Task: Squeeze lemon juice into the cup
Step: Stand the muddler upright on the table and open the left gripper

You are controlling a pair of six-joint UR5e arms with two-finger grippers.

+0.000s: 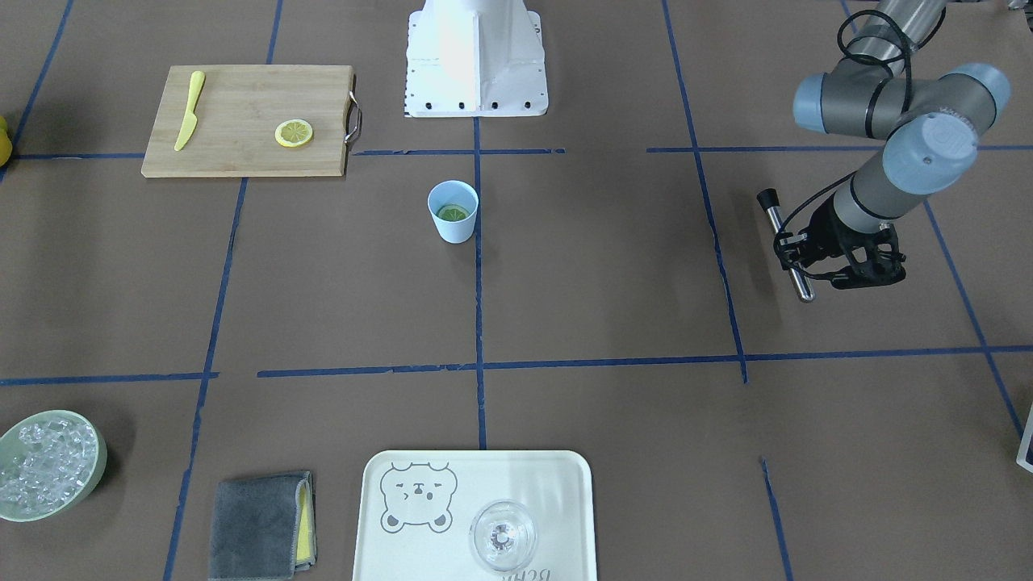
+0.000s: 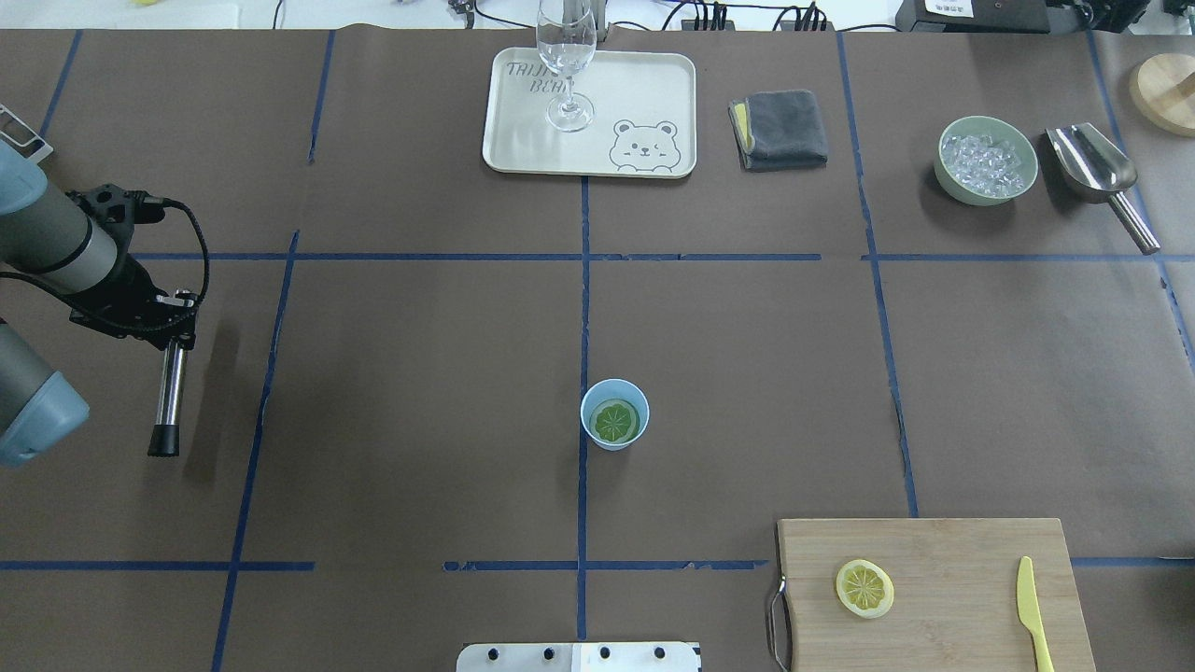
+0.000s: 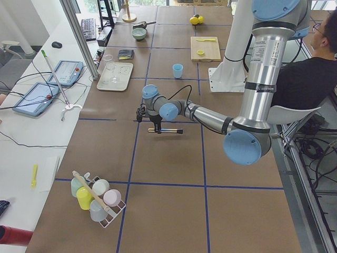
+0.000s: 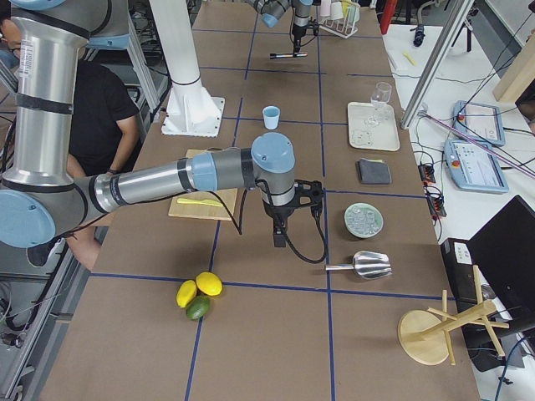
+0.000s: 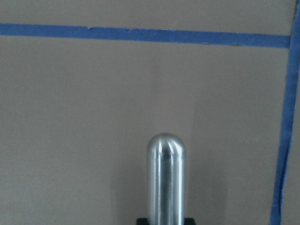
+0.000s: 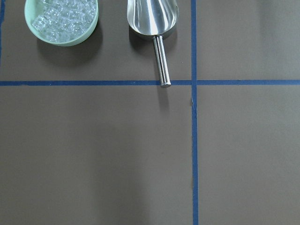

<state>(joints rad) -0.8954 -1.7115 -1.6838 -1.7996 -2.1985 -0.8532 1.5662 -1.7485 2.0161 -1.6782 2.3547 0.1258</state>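
Near the surface's left edge, the left fingers (image 2: 171, 322) are closed tight on a steel rod (image 2: 171, 383), gripping it close to its bare rounded end. The rod is roughly level, its black tip pointing toward the robot's edge. Toward the right end, the right fingers (image 4: 280, 227) point down between the cutting board (image 2: 952, 560) and the pale green bowl of ice (image 2: 954, 182). They show only small from the side, so I cannot tell whether they are open or closed.

The light-blue cup (image 1: 454, 231) stands upright mid-surface, somewhat nearer the robot's edge, on a blue tape line and well apart from both arms. A lime slice (image 2: 616, 421) lies flat inside it.

A lemon slice (image 2: 864, 588) rests on the cutting board by the robot's edge, right of the cup, with a yellow knife (image 2: 1034, 611) beside it. Along the far edge sit a cream tray (image 2: 653, 93) carrying a clear glass (image 2: 566, 56) and a folded grey cloth (image 2: 782, 129). Toward the far right corner, a metal scoop (image 2: 1088, 163) lies just beside the bowl.
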